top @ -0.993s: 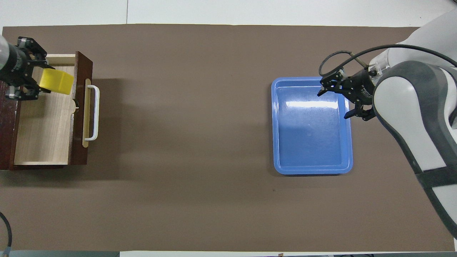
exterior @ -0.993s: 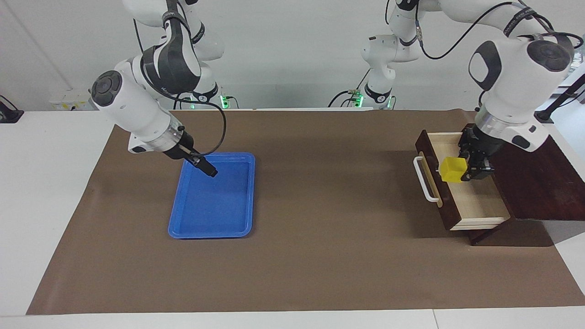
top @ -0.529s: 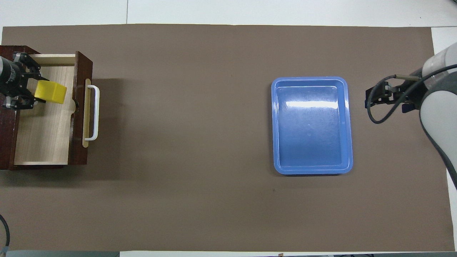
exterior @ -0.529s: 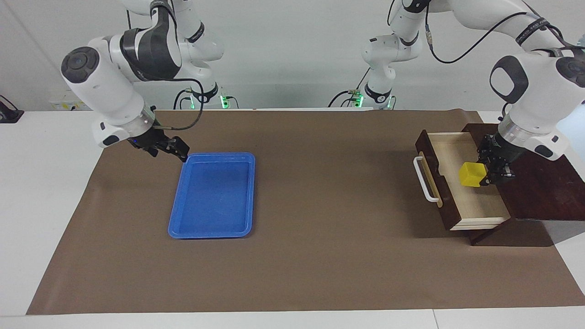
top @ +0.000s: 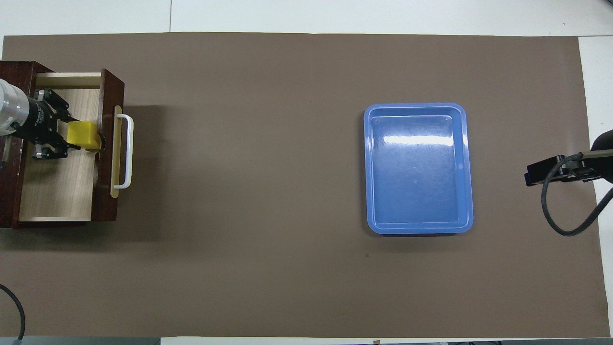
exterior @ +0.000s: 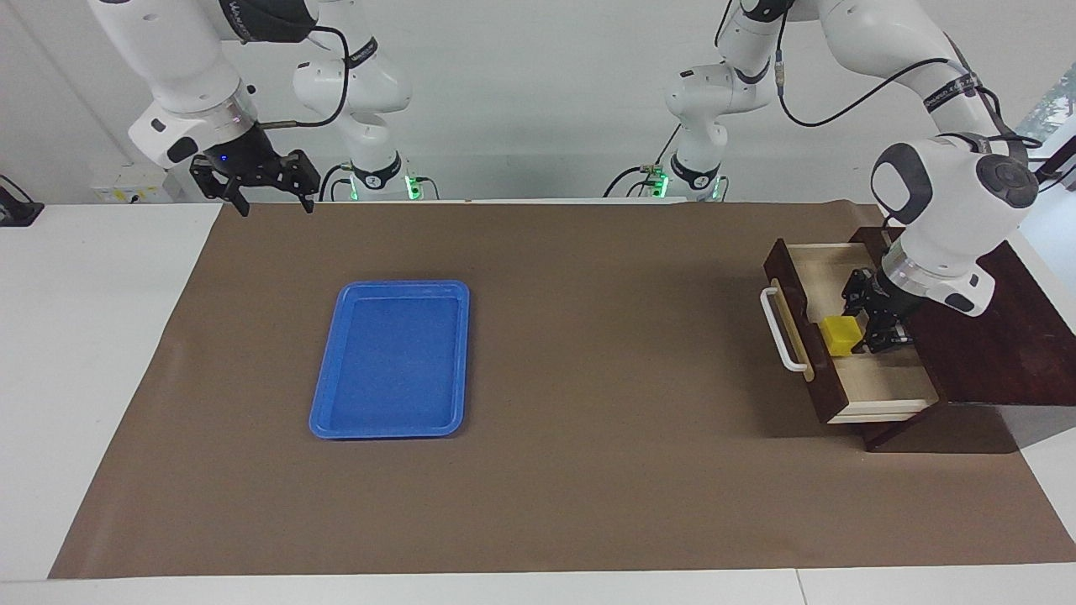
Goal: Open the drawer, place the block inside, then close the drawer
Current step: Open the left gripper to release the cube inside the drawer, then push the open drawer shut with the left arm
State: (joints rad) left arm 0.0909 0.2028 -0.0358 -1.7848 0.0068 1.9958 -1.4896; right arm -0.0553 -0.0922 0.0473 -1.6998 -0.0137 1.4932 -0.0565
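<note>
Left tool down inside the open drawer, clamped on the yellow block, which sits just beside the drawer's front panel. Right tool raised with fingers spread wide, over the right side of the tabletop.

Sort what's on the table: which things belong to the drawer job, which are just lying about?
Job:
- drawer, pulled open
- block, down inside the drawer, held by the shut left gripper

Lying about:
- blue tray, empty, toward the right arm's end
- right gripper, open, waiting raised over the mat's edge
</note>
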